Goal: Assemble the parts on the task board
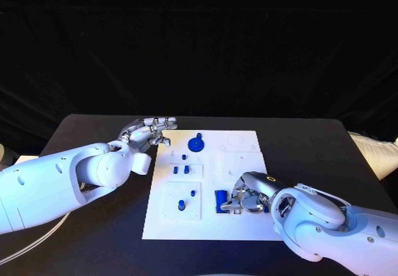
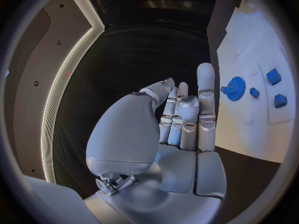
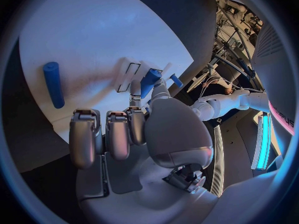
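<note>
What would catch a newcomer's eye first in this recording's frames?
The white task board stands out in the middle of the black table, dotted with small blue parts, a blue gear near its far edge. The right hand works above a blue part on the board's near half, while the left hand hovers off the far-left corner.

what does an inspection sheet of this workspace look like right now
surface: black table, white task board in the middle
job's things: blue gear on the board's far part; small blue parts mid-board; blue block by the right hand; blue rod lying on the board
clutter: nothing seen
hands: left hand hovers off the board's far left corner, fingers mostly straight, holding nothing; right hand above the board by the blue block, grip cannot be told
cables: pale cable under the left arm
surroundings: black backdrop
</note>
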`<state>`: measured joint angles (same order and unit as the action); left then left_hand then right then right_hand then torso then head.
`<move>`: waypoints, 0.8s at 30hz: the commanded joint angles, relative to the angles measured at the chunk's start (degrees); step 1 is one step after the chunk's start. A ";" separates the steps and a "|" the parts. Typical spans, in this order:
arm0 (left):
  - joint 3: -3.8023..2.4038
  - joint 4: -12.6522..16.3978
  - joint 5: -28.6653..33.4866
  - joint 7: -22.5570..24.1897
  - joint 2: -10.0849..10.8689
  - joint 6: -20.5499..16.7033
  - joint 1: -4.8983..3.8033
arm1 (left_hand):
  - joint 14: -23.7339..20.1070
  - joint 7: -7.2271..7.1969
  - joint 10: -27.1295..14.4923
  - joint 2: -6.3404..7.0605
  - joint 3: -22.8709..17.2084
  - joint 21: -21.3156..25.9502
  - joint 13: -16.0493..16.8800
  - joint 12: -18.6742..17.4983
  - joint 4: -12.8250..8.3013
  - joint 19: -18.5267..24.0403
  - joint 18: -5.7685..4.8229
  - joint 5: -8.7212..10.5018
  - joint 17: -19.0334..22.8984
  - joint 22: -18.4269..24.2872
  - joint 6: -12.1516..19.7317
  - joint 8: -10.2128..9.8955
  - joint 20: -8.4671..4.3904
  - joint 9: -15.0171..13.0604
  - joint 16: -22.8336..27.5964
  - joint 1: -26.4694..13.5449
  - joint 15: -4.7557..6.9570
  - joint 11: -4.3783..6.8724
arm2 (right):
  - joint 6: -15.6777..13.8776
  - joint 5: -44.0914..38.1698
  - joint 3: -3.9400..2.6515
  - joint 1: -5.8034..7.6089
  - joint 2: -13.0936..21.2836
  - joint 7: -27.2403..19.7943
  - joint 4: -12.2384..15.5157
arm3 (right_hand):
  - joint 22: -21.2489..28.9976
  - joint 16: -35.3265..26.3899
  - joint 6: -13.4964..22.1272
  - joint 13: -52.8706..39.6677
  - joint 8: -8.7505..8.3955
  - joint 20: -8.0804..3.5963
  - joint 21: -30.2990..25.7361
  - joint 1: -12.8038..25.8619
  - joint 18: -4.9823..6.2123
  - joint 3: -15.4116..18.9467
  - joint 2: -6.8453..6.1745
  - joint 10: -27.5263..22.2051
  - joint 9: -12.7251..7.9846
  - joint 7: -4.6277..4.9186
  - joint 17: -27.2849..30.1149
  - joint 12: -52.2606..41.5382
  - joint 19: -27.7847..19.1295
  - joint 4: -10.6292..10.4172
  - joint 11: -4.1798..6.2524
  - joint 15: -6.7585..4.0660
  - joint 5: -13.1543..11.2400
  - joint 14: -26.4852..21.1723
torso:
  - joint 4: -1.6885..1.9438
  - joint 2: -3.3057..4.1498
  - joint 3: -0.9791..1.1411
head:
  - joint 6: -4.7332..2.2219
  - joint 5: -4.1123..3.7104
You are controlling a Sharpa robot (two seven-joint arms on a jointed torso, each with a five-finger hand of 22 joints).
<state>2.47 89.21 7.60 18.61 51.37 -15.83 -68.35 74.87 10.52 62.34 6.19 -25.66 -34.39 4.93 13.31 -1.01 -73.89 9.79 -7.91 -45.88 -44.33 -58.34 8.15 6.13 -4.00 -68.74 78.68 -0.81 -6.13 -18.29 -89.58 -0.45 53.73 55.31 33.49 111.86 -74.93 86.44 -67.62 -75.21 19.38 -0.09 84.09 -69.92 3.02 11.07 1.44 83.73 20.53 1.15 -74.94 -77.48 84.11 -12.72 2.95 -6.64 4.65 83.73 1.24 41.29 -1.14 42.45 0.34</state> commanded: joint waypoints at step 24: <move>0.01 0.56 -0.23 0.42 0.40 0.84 -0.01 | -0.12 -0.04 -0.34 0.13 0.21 0.18 -0.09 0.24 -0.16 0.24 0.56 -0.14 0.06 0.07 0.23 0.31 0.27 0.01 -0.05 -0.21 -0.20 -0.05 | -1.20 -3.45 0.08 0.30 14.33 -1.59 2.80 | -6.01 -0.42 4.21 -5.35 -6.00 1.14 -1.02 -4.77 -0.75 -0.57 1.52 2.03 -1.84 2.23 -6.84 4.64 2.14 1.92 -1.81 1.69 4.98 4.76 | -0.14 -0.05 0.06 | -0.65 -2.06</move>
<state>2.49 89.55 7.60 18.59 51.81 -15.85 -68.35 74.86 10.52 62.34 6.19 -25.66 -34.39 4.93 13.31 -1.01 -73.89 9.79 -7.91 -45.89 -44.33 -58.34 8.14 6.13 -4.00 -68.74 78.69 -0.81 -6.13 -21.75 -88.73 -0.42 54.24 69.56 30.62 114.83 -74.91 86.20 -63.14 -83.85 13.61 0.77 83.21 -73.86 3.03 10.49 2.48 83.74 18.77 3.16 -74.93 -73.25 83.92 -11.20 1.31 -5.29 9.31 84.03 1.05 41.21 -1.10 41.90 -1.35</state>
